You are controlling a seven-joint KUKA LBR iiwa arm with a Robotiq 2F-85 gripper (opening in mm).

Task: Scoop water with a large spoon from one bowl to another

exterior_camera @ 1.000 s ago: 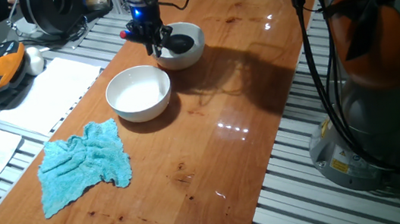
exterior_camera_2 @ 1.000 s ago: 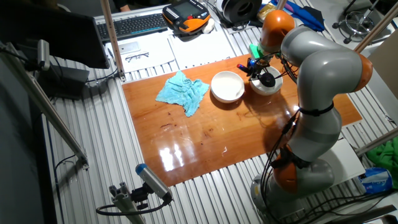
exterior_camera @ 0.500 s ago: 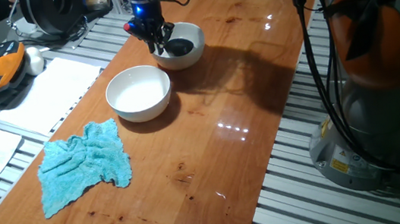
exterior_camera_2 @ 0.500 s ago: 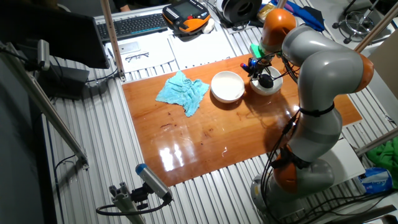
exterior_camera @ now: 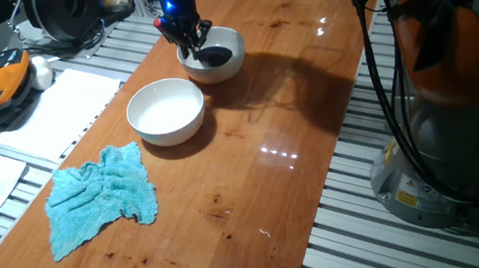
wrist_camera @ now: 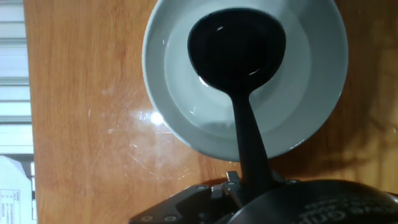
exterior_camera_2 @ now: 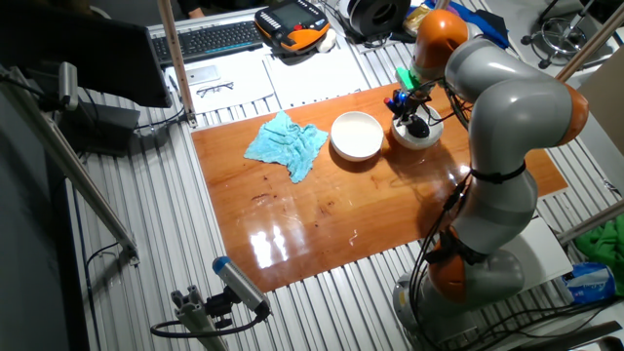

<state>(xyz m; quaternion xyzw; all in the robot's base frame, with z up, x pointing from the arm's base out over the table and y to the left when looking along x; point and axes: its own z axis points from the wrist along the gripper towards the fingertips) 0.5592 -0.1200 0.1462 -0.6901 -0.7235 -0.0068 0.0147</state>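
1. Wooden bench, glossy and orange-brown, carries everything: two white bowls, a blue cloth, and the robot arm reaching over the far end.
2. White bowls sit near each other but apart. The near bowl stands free of the arm; whether it holds liquid I cannot tell. The far bowl sits under the gripper.
3. Black and plastic, the large spoon has a deep round cup and a thin handle. Its cup sits low inside the far bowl, with glints on it that suggest wetness.
4. The gripper is closed on the spoon's handle, above the bowl's rim; the hand view shows the handle running straight into it.
5. The water is clear and nearly invisible against the white, showing only as a faint ring.
6. Handling, as I judge it: the spoon is light and stiff, but a loaded cup at the end of a long handle will tip easily, so a firm hold and a level carry matter.
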